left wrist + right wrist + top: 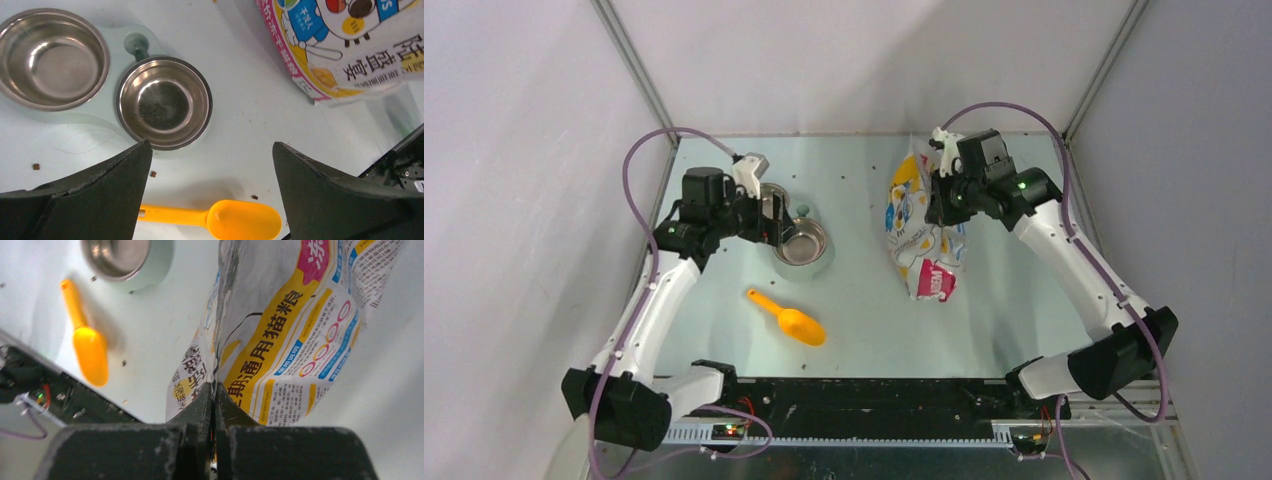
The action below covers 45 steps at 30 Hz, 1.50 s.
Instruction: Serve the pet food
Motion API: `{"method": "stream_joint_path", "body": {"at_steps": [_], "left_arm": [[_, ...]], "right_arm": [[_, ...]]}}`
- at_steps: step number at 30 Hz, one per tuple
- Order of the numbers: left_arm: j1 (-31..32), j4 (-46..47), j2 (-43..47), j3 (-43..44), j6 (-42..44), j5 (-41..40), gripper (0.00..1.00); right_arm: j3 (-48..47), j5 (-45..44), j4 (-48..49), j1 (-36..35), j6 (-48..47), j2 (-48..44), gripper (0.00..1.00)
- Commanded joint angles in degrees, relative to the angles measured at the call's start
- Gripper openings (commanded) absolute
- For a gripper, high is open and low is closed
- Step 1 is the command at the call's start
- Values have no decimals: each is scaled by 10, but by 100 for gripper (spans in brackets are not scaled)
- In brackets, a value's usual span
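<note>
Right tool (214, 388) pinches bag (300, 315), bowl (198, 84) holds specks (150, 107)

Table (864, 330): feeder (75, 117), scoop (789, 319), bag (921, 235), kibble (36, 166)

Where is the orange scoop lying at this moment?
In the top view the orange scoop lies left of centre, just below the steel bowls in the picture, left of the printed bag.

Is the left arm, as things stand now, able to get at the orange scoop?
Probably yes. The left end effector is open and empty above the bowls, and the scoop lies alone on the table close by, with nothing on it.
</note>
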<state>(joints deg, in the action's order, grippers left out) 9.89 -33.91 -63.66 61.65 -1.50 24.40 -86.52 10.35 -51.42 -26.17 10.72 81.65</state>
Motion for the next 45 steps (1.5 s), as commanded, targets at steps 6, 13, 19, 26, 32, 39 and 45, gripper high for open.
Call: {"method": "stream_joint_path", "body": {"at_steps": [6, 13, 19, 26, 32, 39, 45], "left_arm": [[64, 30, -36, 51, 63, 20, 97], [138, 57, -33, 71, 136, 32, 98], [178, 89, -25, 66, 191, 51, 100], [210, 186, -52, 62, 212, 78, 100], [237, 225, -114, 89, 211, 89, 100], [245, 265, -190, 171, 43, 26, 100], [237, 145, -280, 352, -115, -20, 94]], "right_arm": [[-30, 206, 88, -23, 2, -31, 0], [-74, 486, 111, 37, -27, 5, 68], [-72, 605, 136, 173, -80, -8, 75], [-60, 521, 31, 206, -457, 3, 83], [-52, 480, -41, 184, -611, 32, 85], [-56, 437, 145, 168, -266, 36, 78], [-119, 210, 165, 118, -4, 58, 55]]}}
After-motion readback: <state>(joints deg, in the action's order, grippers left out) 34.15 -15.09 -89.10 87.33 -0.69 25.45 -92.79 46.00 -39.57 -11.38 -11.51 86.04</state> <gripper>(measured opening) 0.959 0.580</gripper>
